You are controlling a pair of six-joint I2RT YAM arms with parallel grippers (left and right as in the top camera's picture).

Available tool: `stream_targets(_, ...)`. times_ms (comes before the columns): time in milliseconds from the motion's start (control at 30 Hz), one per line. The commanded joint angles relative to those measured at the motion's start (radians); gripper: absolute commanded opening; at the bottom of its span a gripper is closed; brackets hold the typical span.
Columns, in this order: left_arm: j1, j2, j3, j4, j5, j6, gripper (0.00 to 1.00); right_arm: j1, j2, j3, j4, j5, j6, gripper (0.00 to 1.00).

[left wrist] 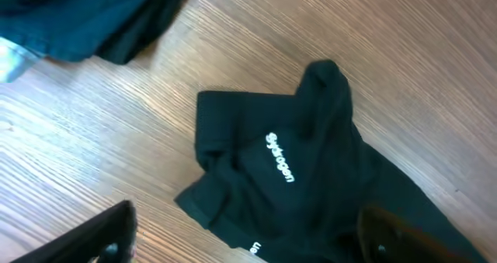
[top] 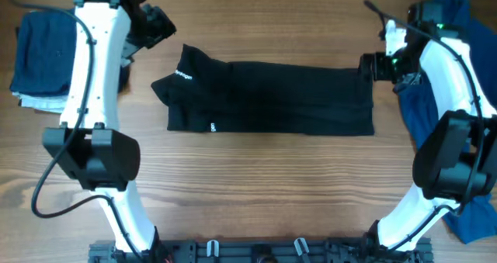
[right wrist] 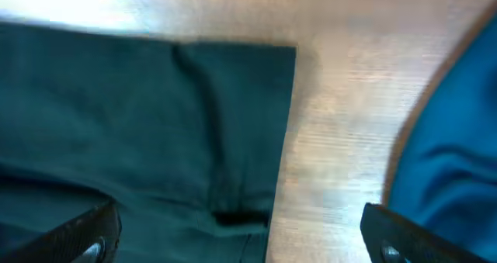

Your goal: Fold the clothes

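Note:
A long black shirt (top: 272,98) with small white logos lies folded into a long band across the middle of the table. My left gripper (top: 159,26) is open and empty, above the shirt's left end. In the left wrist view the shirt's bunched end (left wrist: 311,178) with its white logo lies between my open fingers (left wrist: 245,243). My right gripper (top: 371,65) is open and empty at the shirt's right top corner. The right wrist view shows that right edge (right wrist: 194,131) between the open fingers (right wrist: 237,243).
A folded navy garment (top: 43,50) on a pale one lies at the far left; it also shows in the left wrist view (left wrist: 93,15). Royal-blue cloth (top: 435,108) is heaped at the right edge, under the right arm, and shows in the right wrist view (right wrist: 450,147).

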State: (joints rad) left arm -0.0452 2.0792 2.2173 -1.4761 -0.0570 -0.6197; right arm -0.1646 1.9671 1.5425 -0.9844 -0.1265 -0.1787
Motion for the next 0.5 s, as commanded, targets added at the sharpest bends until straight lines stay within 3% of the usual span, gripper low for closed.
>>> stream_targets(0, 0.044, -0.018, 0.016, 0.006, 0.027, 0.014, 1.00, -0.002, -0.007, -0.086, 0.029, -0.035, -0.032, 0.93)
stream_targets(233, 0.056, -0.018, 0.016, 0.007, 0.022, 0.014, 1.00, 0.005, -0.007, -0.170, 0.096, -0.111, -0.028, 0.86)
stream_targets(467, 0.064, -0.018, 0.016, 0.026, 0.019, 0.014, 1.00, 0.011, -0.007, -0.293, 0.232, -0.023, 0.046, 0.81)
